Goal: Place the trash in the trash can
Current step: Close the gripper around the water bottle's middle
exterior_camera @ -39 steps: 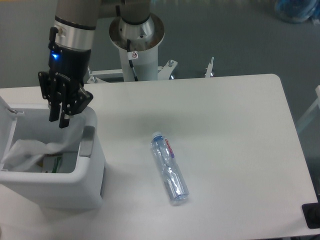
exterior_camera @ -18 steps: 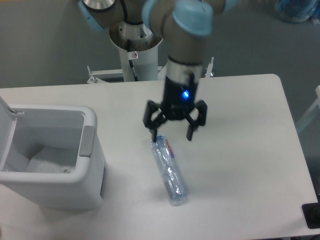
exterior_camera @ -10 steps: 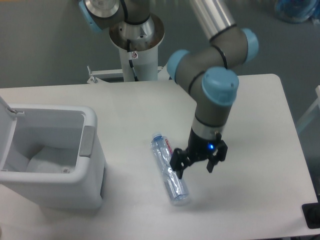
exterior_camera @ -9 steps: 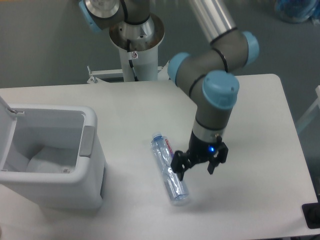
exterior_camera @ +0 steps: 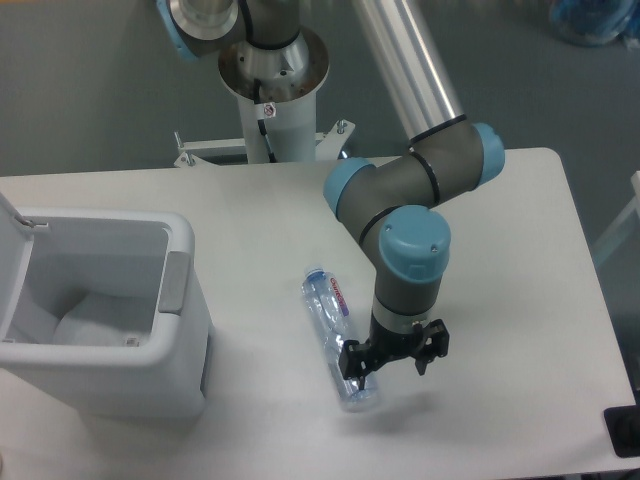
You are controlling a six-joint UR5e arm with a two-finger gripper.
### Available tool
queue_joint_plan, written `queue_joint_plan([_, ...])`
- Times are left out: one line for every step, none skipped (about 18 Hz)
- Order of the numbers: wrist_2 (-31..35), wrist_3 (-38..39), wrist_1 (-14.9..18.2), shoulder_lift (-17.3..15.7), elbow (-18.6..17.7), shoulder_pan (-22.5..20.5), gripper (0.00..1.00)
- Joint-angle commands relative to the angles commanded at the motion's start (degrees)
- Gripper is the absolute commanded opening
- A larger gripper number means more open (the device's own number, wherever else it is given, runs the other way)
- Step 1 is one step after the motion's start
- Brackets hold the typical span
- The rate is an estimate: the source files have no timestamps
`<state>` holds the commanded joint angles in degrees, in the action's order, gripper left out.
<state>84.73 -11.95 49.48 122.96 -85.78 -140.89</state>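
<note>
A clear plastic bottle (exterior_camera: 331, 324) with a blue cap and pink-red label lies on the white table, cap toward the back. My gripper (exterior_camera: 390, 366) hangs open over the bottle's base end, pointing down. Its left finger (exterior_camera: 352, 364) overlaps the bottle's lower part and its right finger stands clear to the right. The white trash can (exterior_camera: 185, 300) stands at the left with its lid (exterior_camera: 10, 214) swung up. A crumpled clear plastic bag (exterior_camera: 88, 323) lies inside on the bottom.
The arm's pedestal (exterior_camera: 272, 75) rises behind the table's back edge. A black object (exterior_camera: 625, 432) sits at the table's front right corner. A blue bag (exterior_camera: 592, 20) lies on the floor at top right.
The gripper left the trash can, where the bag now lies, crossed right to the bottle, and has moved down along it to its base end, staying open.
</note>
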Motion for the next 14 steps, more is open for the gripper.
queue_joint_plan([0.09, 0.17, -0.26, 0.00, -0.01, 0.09, 1.00])
queue_joint_plan([0.18, 0.09, -1.13, 0.17, -0.01, 0.18, 1.00])
queue_joint_plan([0.44, 0.09, -1.75, 0.26, 0.08, 0.18, 1.00])
queue_joint_plan([0.70, 0.09, -1.85, 0.53, 0.17, 0.35, 1.00])
queue_joint_plan([1.31, 0.09, -1.76, 1.05, 0.08, 0.53, 1.00])
queue_joint_plan([2.54, 0.09, -1.85, 1.40, 0.00, 0.79, 1.00])
queue_joint_plan([3.94, 0.09, -1.85, 1.67, -0.01, 1.31, 1.00])
queue_joint_plan([4.39, 0.09, -1.85, 1.93, 0.08, 1.84, 1.00])
queue_joint_plan([4.40, 0.09, -1.85, 2.20, 0.17, 1.85, 1.00])
queue_joint_plan([4.31, 0.26, -1.85, 2.55, 0.43, 1.93, 1.00])
queue_joint_plan([4.05, 0.26, -1.85, 2.64, 0.52, 1.94, 1.00])
queue_joint_plan([4.04, 0.26, -1.76, 2.72, 0.52, 2.28, 1.00])
queue_joint_plan([3.96, 0.26, -1.76, 2.81, 0.52, 2.63, 1.00])
queue_joint_plan([3.96, 0.26, -1.76, 2.81, 0.44, 2.73, 1.00])
